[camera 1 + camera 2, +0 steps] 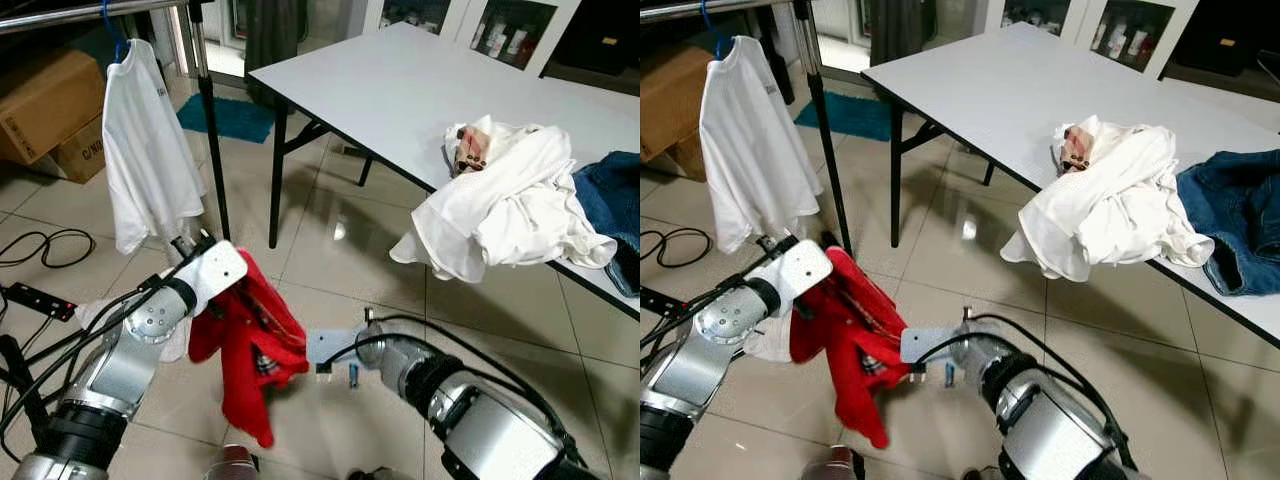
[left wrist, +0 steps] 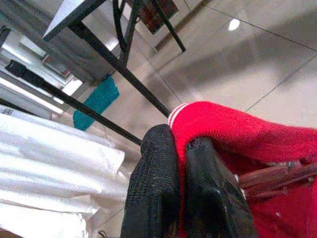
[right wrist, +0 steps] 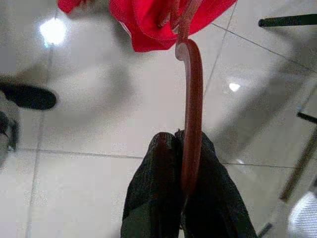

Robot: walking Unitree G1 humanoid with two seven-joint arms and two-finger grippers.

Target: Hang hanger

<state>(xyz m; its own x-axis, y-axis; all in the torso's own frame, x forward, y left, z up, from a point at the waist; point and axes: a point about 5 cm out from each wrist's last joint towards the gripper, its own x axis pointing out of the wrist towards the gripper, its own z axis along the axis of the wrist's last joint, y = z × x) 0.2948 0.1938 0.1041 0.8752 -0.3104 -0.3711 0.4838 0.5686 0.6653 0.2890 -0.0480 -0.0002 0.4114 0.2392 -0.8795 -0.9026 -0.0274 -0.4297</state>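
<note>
Grey table (image 1: 400, 90) across the upper right, black legs on the tiled floor (image 1: 330, 250). Heaped at its near edge, a pile of white clothes (image 1: 500, 205), partly drooping over the edge; beside that, toward the right end, blue jeans (image 1: 610, 205).

At upper left, a clothes rail (image 1: 90, 10) on a black upright post (image 1: 212, 130). Hanging from the rail on a blue hook, a white shirt (image 1: 145, 150). Behind it, against the far left, cardboard boxes (image 1: 45, 110). Past the post, a teal mat (image 1: 232, 117) on the floor. Black cables (image 1: 40, 245) looping over the tiles at the left.

Low in the middle, above the floor and between the two arms, a red garment (image 1: 250, 350) draped on a reddish-brown hanger (image 3: 190, 114). Left gripper (image 2: 181, 188) clenched on the red garment at its white-striped edge, cloth pinched between both black fingers (image 2: 153, 183), with the hanger's arm just beside them. Right gripper (image 3: 185, 198) clamped on the hanger's hook, the curved stem running from between its fingers up to the red cloth. In the head views the right wrist sits just right of the garment's lower edge.
</note>
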